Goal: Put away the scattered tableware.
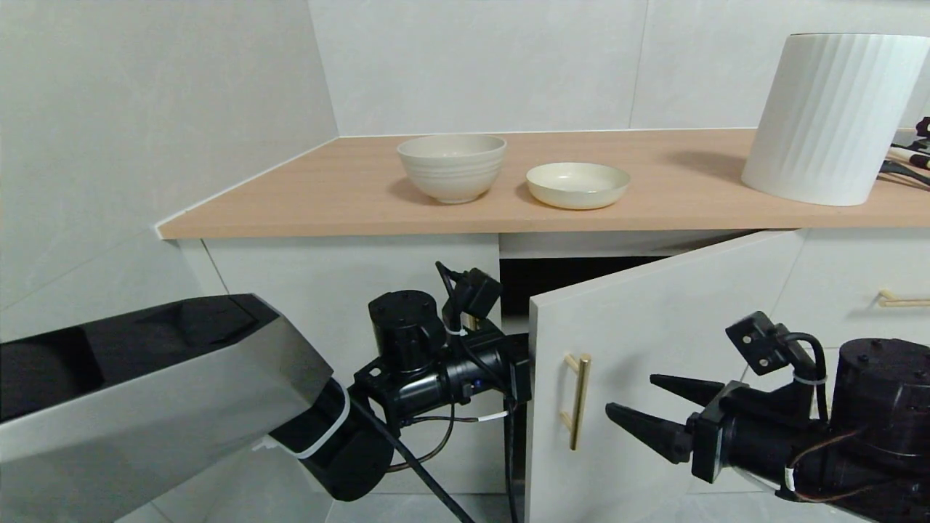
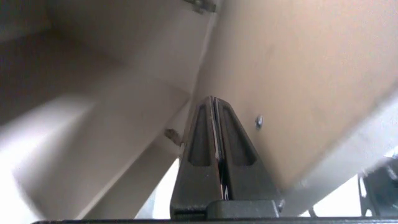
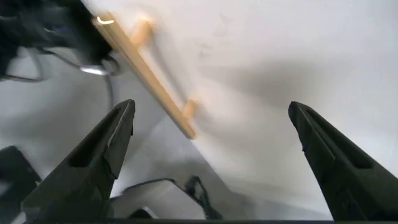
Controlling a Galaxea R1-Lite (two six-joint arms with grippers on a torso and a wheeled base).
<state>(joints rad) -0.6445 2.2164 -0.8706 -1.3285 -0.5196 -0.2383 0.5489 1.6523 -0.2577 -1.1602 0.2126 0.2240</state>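
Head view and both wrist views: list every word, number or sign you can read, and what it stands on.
No text can be read anywhere.
The bowl, dish, container, counter, door and handle are all plain.

A: Where's the head cam sitting?
B: Up high, facing forward and down over the light wooden countertop [image 1: 654, 196] and half-open white cabinet door [image 1: 654, 349].
A: Wrist cams?
B: Both jammed close to that door; right one stares at its brass bar handle [image 3: 149, 83], same handle head cam catches.
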